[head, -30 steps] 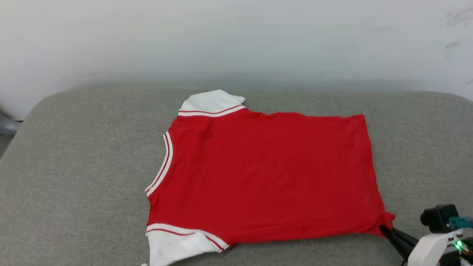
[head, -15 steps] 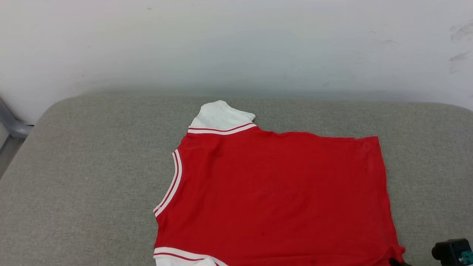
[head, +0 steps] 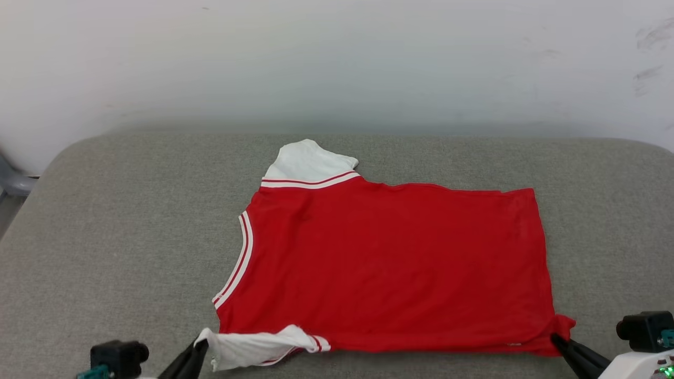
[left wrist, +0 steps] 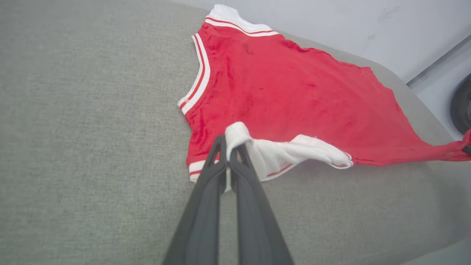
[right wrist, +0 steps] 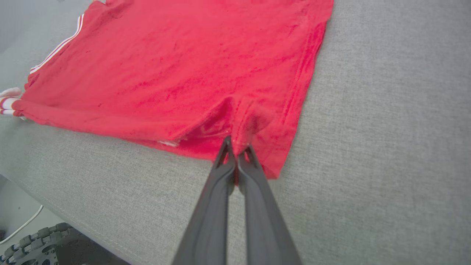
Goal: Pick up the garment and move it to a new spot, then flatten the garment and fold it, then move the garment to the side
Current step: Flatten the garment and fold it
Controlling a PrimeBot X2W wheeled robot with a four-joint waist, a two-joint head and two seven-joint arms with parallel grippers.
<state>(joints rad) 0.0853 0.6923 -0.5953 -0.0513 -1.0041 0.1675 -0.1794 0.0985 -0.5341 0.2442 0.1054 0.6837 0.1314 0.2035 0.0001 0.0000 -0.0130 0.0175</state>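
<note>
Nearest of all, below the front edge of the grey fabric cushion [head: 105, 237], the right wrist view catches a dark toothed wheel [right wrist: 36, 244] and a thin white cable [right wrist: 22, 226] down on the floor. At the cushion's near edge the left gripper [left wrist: 230, 146] has its two dark fingers pressed together on the white near sleeve [left wrist: 287, 154] of the garment [head: 389, 263]. It pinches a fold of the cuff and holds it raised, so the sleeve bunches and droops sideways (its red-and-white striped band curls partly underneath). At the other near corner the right gripper [right wrist: 237, 149] is clamped just as tight. Its fingertips nip the red hem corner, which puckers into a small peak around them. Just beside that pinch a small white mark shows at the near fold, its print too small to read. The garment lies spread over the middle of the cushion, neck opening toward the robot's left and hem toward its right. The side facing up is plain red with faint wrinkles. The striped neckline trim [head: 248, 247] curves along its left edge. Farther back the far sleeve [head: 308, 160] lies flat, white above its striped band, pointing toward the pale wall [head: 337, 63], which carries dark scuffs at the upper right. A grey metal bar [head: 13, 181] shows at the far left, off the cushion.
</note>
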